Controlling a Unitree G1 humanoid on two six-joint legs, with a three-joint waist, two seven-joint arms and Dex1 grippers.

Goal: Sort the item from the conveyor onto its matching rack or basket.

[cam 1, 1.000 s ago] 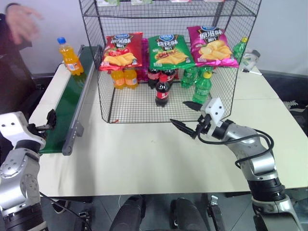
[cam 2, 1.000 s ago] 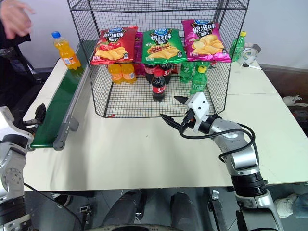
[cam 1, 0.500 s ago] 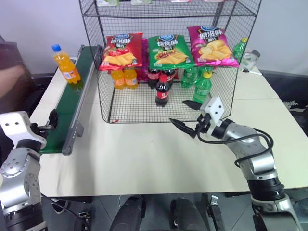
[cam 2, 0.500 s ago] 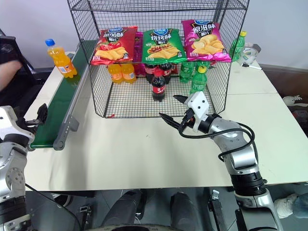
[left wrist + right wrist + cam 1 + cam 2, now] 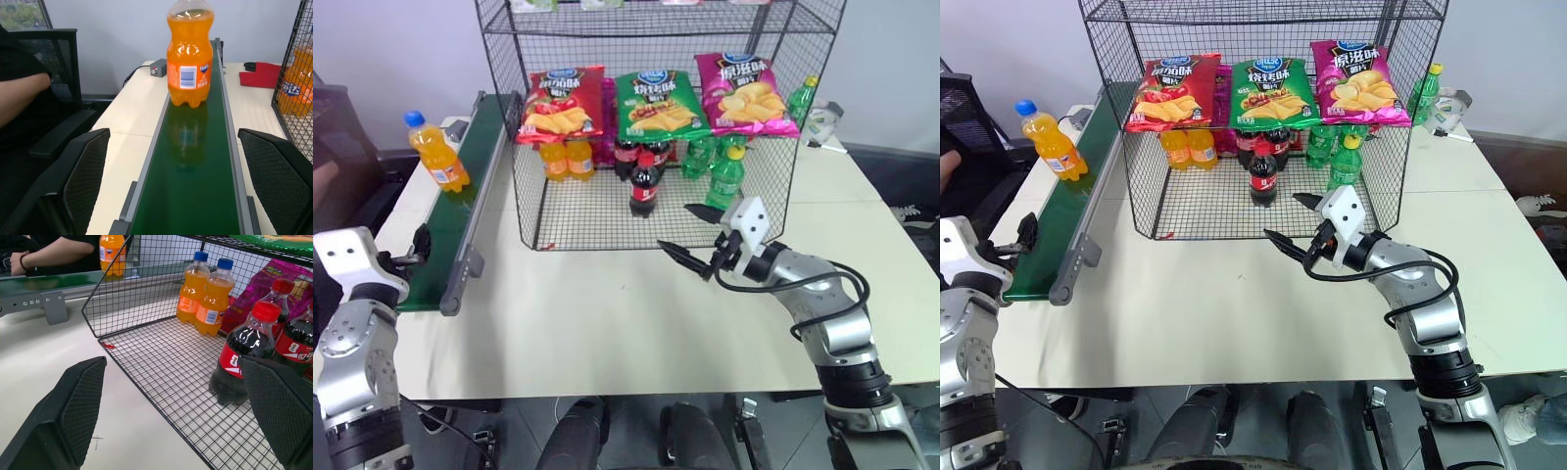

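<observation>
Standing on belt: small clear orange soda bottle with blue cap (image 5: 435, 152), upright on long dark green conveyor (image 5: 460, 211).
Beside it: tall black wire-mesh rack (image 5: 656, 117), holding crisp bags (image 5: 656, 103).
Cut off: seated person's arm (image 5: 22, 95).
Claws: left gripper (image 5: 181, 191) and right gripper (image 5: 690, 235) both spread, empty.

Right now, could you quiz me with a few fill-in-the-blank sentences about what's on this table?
1. The small orange soda bottle with the blue cap stands upright on the long dark ____ belt.
2. In the black wire-mesh shelf cage, the front dark cola bottle has a ____ cap.
3. The left gripper waits with its jaws ____.
4. The three chip bags are red, green and ____.

Missing words: green; red; open; pink
</observation>
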